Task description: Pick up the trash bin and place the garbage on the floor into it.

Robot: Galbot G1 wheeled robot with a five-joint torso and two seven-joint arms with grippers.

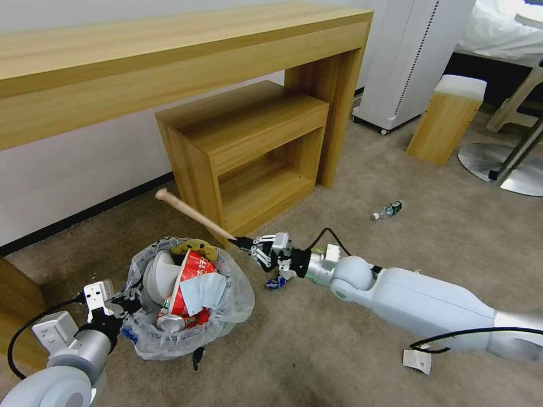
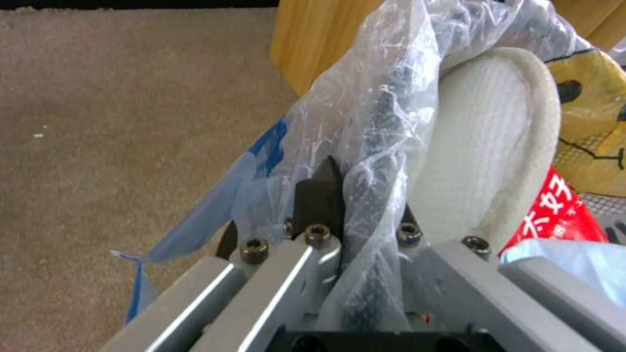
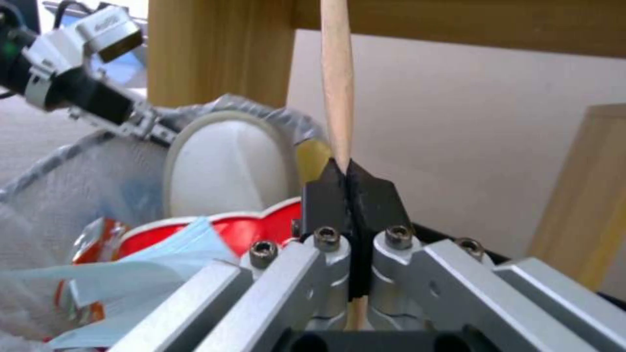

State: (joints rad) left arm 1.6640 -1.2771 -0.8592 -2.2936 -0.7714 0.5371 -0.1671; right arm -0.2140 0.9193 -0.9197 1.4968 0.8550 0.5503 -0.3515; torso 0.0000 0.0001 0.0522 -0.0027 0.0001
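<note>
Stick poised beside the nearly full bin

The right gripper (image 1: 247, 244) clamps the wooden stick (image 1: 195, 213) just beside the trash bin (image 1: 189, 299), whose rim the left gripper (image 1: 121, 308) pinches; the next move likely needs swinging it over the opening.

Your bin (image 1: 189, 299) sits on the carpet (image 1: 350, 350) at near left, its clear bag crammed with a white slipper (image 1: 160, 275), red wrappers (image 1: 192, 282) and a crushed can (image 1: 169, 322). The stick (image 1: 195, 213) slants above its far rim. A small bottle (image 1: 388, 210) lies far right.
</note>
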